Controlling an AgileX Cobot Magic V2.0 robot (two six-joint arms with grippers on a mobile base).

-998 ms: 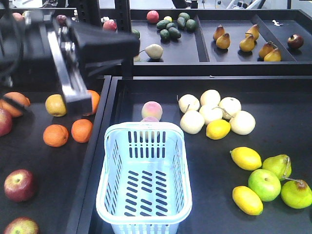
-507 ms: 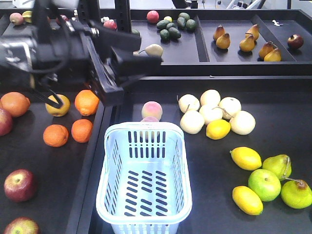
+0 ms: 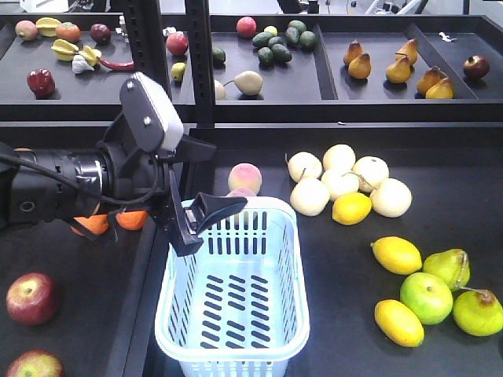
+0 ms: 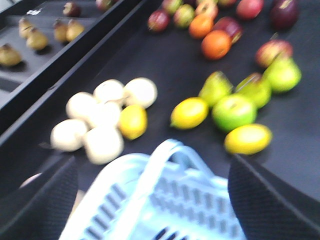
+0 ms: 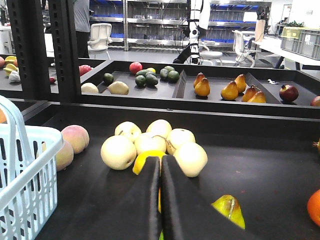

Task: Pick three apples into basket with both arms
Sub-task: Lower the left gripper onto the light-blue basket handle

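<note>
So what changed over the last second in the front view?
The left arm swung from the upper left down and to the right. Its left gripper, open and empty, now hangs over the far-left corner of the basket. Nothing was grasped or released. The basket stayed put and empty, and the two apples at the near left lie where they were.

The basket (image 3: 233, 348) stands between the apples (image 3: 30, 298) at its left and the lemons (image 3: 397, 254) at its right, peaches (image 3: 244, 177) behind.
</note>
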